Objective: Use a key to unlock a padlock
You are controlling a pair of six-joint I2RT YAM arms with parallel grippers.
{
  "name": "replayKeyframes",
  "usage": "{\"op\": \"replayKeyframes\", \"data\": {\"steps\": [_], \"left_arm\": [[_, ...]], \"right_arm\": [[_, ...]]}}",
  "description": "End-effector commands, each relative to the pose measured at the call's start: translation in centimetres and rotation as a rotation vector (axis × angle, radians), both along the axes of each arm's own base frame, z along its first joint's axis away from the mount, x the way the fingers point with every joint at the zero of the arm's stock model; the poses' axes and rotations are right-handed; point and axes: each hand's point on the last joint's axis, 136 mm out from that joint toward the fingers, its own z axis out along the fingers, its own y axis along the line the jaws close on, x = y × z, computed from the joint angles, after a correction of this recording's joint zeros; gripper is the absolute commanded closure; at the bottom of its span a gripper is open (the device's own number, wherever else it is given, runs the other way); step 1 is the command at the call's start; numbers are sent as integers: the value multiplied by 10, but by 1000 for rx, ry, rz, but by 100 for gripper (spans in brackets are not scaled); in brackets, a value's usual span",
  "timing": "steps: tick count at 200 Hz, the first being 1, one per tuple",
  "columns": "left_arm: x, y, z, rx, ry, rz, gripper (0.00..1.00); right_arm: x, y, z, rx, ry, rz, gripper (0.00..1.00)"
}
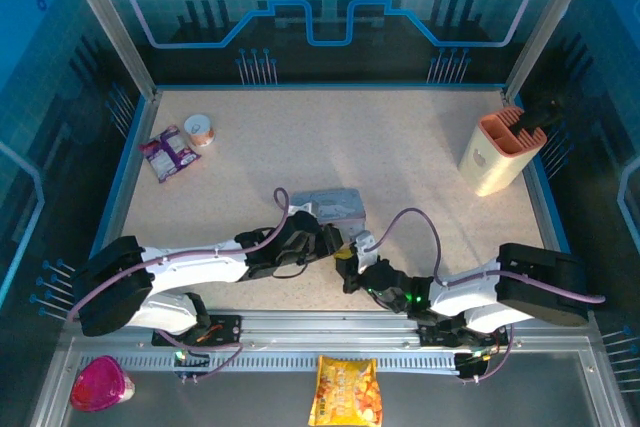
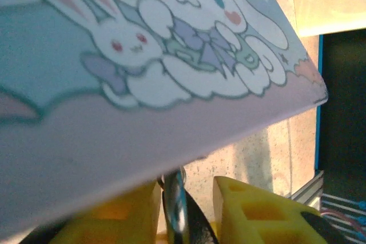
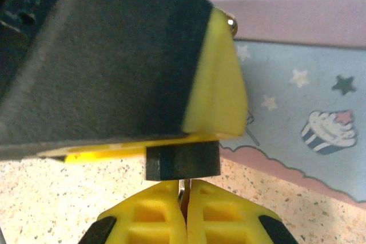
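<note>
The padlock (image 3: 183,163) is a small black block held just above the table. Its thin shackle (image 2: 174,198) stands between the yellow fingers of my left gripper (image 2: 189,192), which is opening. My right gripper (image 3: 183,190) sits directly below the padlock's body. It is shut on the key (image 3: 182,186), of which I see a thin silvery sliver reaching up to the padlock's underside. In the top view the left gripper (image 1: 336,245) and the right gripper (image 1: 352,269) meet just in front of the pastel cartoon tin (image 1: 335,205).
The tin (image 2: 143,55) lies close behind both grippers. A purple snack packet (image 1: 168,153) and a small round tub (image 1: 201,129) lie at the far left. An orange-topped beige holder (image 1: 497,152) stands at the far right. A yellow snack bag (image 1: 345,392) and a pink cup (image 1: 100,384) sit at the near edge.
</note>
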Motion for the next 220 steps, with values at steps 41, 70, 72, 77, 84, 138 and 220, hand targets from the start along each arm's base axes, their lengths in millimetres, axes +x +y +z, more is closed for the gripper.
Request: {"op": "replayKeyframes", "data": {"steps": [41, 70, 72, 77, 84, 138, 220], "left_arm": [[6, 51, -10, 136, -6, 38, 44], [12, 66, -7, 169, -18, 56, 38], [13, 67, -8, 174, -18, 55, 37], [14, 71, -7, 184, -19, 58, 37], [17, 76, -8, 196, -17, 64, 35], [47, 92, -7, 262, -56, 48, 31], [70, 72, -38, 308, -2, -1, 34]], "right_arm": [[11, -14, -12, -13, 80, -103, 100], [13, -17, -22, -8, 122, -121, 100], [13, -17, -22, -8, 124, -123, 100], [13, -18, -23, -7, 131, -127, 100], [14, -18, -24, -5, 137, -130, 100], [17, -28, -37, -12, 224, -175, 100], [18, -44, -56, -5, 350, -212, 82]]}}
